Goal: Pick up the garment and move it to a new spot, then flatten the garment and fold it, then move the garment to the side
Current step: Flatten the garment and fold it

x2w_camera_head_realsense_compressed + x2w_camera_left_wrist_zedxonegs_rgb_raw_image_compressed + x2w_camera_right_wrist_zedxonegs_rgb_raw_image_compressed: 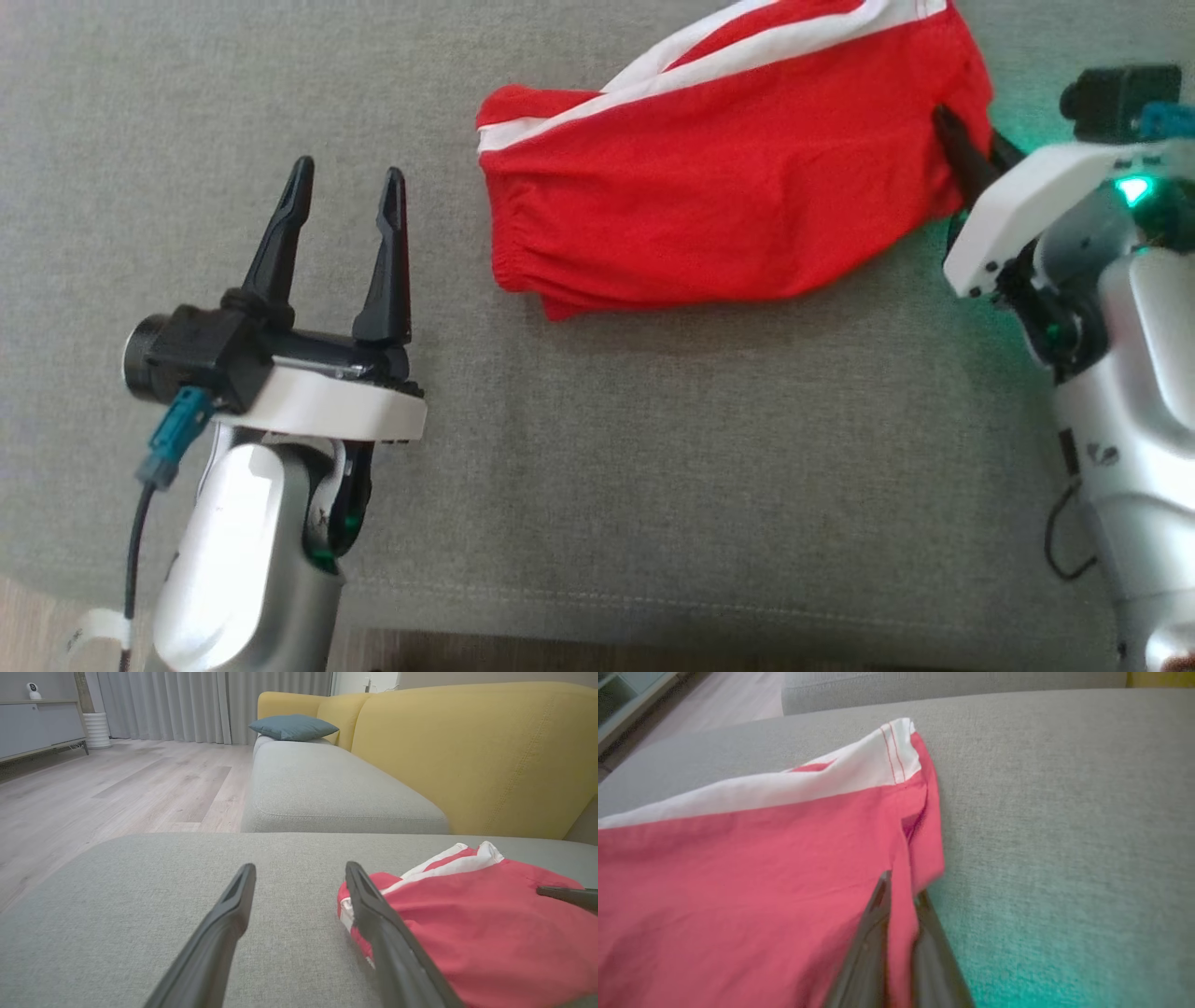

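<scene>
garment (728,177) top edge cropped; right gripper (903,887) tips partly hidden under it

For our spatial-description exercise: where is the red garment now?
In the head view the red garment lies upper right on the grey cushion, its right edge pinched by the right gripper; the left gripper stands apart.

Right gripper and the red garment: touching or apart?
Touching. The right wrist view shows the right gripper shut on an edge fold of the red garment, with fabric pinched in its jaws.
</scene>
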